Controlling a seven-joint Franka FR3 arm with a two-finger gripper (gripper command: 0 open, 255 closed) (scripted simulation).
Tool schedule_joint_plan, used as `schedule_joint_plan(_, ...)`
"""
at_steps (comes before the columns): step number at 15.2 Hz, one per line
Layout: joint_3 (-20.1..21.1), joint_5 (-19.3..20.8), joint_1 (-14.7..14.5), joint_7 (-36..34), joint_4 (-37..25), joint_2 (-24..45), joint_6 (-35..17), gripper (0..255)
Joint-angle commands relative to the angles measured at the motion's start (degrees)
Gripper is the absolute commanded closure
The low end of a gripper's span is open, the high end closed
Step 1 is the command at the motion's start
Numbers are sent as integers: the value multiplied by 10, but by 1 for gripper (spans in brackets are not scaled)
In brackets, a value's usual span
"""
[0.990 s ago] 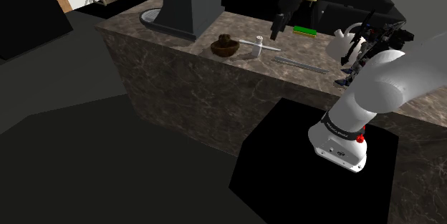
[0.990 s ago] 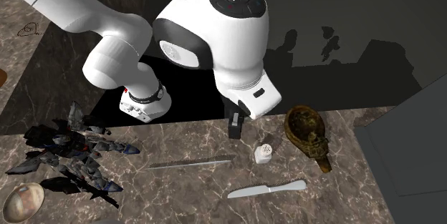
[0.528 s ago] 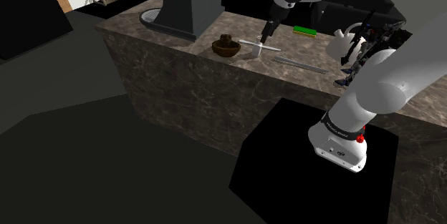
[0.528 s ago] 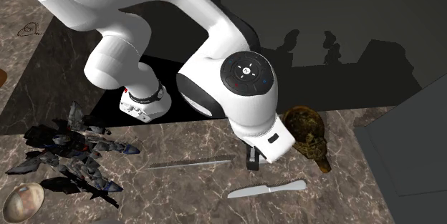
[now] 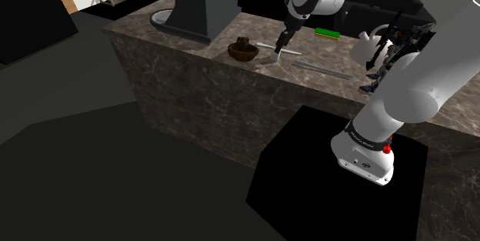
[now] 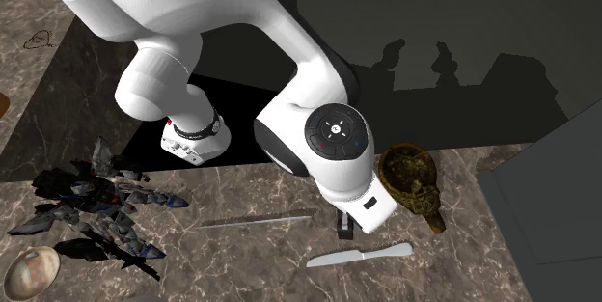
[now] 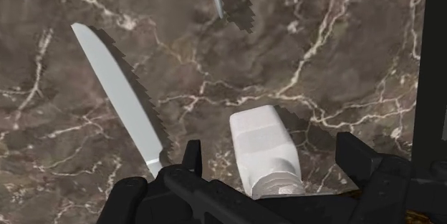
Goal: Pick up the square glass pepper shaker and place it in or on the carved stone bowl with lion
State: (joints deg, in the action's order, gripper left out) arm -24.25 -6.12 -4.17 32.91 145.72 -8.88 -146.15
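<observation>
**A:** Where is the pepper shaker [image 7: 263, 144]?

**B:** Right under the gripper [image 7: 276, 154], on the brown marbled table [image 7: 344, 58]. It is drawn plain white and sits in the gap between the two black fingers [image 7: 360, 159].

**A:** Are they pinching it?

**B:** No. They stand spread, with bare table showing on either side of the shaker. Neither one touches it.

**A:** What lies closest?

**B:** A white knife [image 7: 118, 94], just beside the shaker. In the second exterior view it lies at five o'clock from the gripper, and a long grey blade [image 6: 256, 220] lies at nine o'clock.

**A:** And the bowl?

**B:** The dark carved bowl [image 6: 413, 179] is near, at two o'clock from the gripper in that view. In the shoulder view it is at nine o'clock. The shaker is on the table, not in the bowl.

**A:** Anything farther off?

**B:** Beyond the grey blade, well apart, lies a dark spiky figure [image 6: 96, 208].
</observation>
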Motion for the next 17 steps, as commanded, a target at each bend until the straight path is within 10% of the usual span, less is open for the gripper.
schedule_joint_plan(1,-2,-9,-3,7,2,11,-12,0)
schedule_joint_plan(8,-2,-9,-3,7,2,10,-12,0)
schedule_joint_plan(9,-2,-9,-3,7,2,10,-12,255)
schedule_joint_plan(17,-2,-9,-3,7,2,10,-12,255)
